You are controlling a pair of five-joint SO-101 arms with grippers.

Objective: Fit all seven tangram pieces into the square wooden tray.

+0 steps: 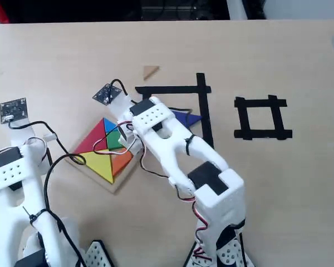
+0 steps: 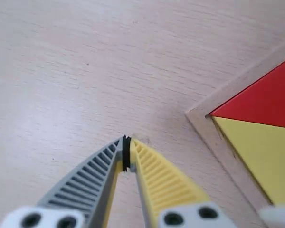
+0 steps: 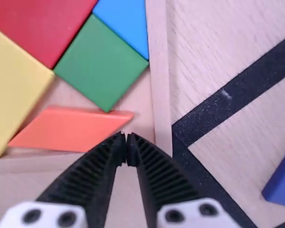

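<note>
- While the right gripper (image 3: 127, 142) hangs with its black jaws pressed together on nothing, its tips sit just over the near corner of the orange parallelogram piece (image 3: 71, 129), which lies flat inside the square wooden tray (image 3: 156, 71).
- Just past the tips, the green square piece (image 3: 102, 66) is packed against the light blue triangle piece (image 3: 126, 21), the red triangle piece (image 3: 38, 23) and the yellow triangle piece (image 3: 14, 90). A patch of bare tray floor shows between the orange piece, the green square and the rim.
- Across the rim from the tips runs a black tape line (image 3: 228, 109). Beyond it the dark blue triangle piece (image 3: 282, 185) lies on the table outside the tray. The arm hides part of it in the high view, so I cannot tell how its long edge runs.
- Farther out the same way, beyond the tape and well apart from the tray, rests a pale bare-wood triangle piece (image 1: 151, 71).
- Farthest from both loose pieces is the left gripper (image 2: 126, 154). Its grey and yellow fingers are closed and empty over bare table just outside the tray's opposite side.
- With the tray between the left gripper and the loose pieces, the right arm is the nearer one. The next reach probably goes inward over the tray toward the green square and the light blue triangle.
</note>
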